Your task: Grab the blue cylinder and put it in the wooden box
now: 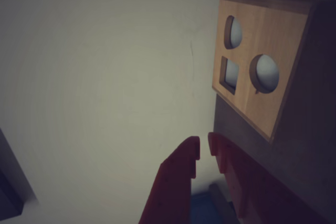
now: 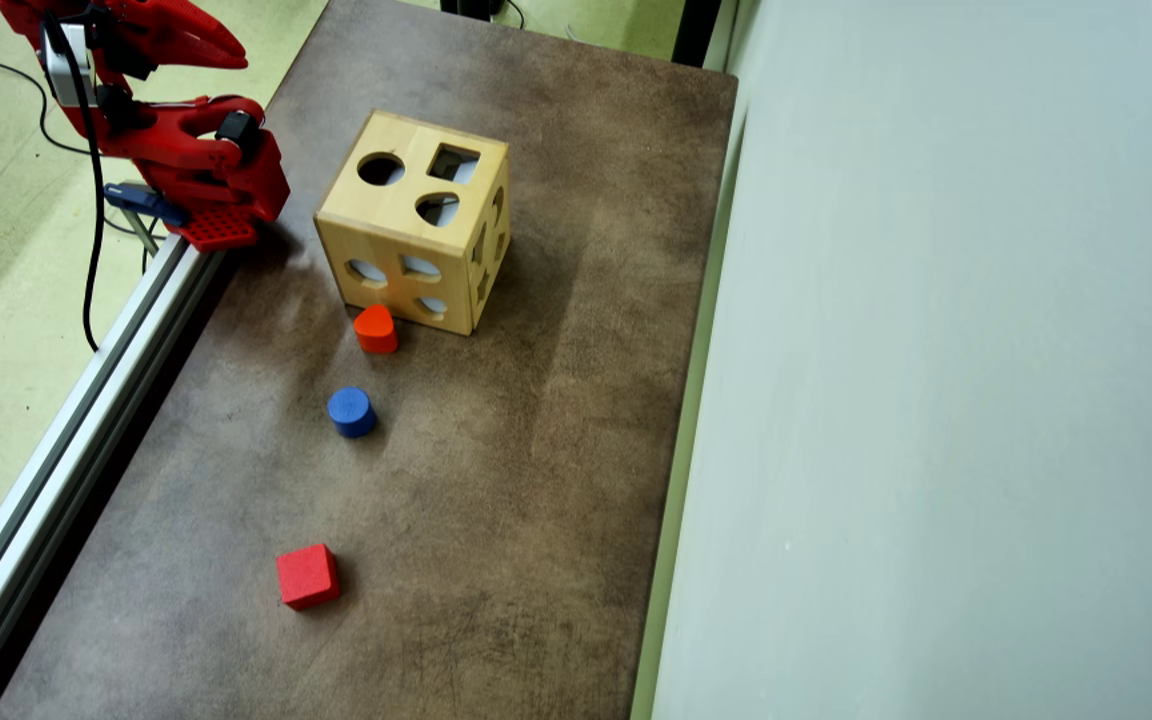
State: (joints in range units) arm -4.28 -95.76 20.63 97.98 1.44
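Blue cylinder (image 2: 350, 411) on table, gripper (image 1: 203, 149) nearly closed

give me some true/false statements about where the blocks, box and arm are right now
1. The small blue cylinder lies on the brown table, apart from the light wooden box. True.
2. The red arm's gripper holds the blue cylinder. False: nothing is between its fingers, which are nearly closed.
3. The orange-red rounded block sits close by the wooden box. True.
4. The red cube is inside the box. False: it lies on the table, the block farthest from the box.
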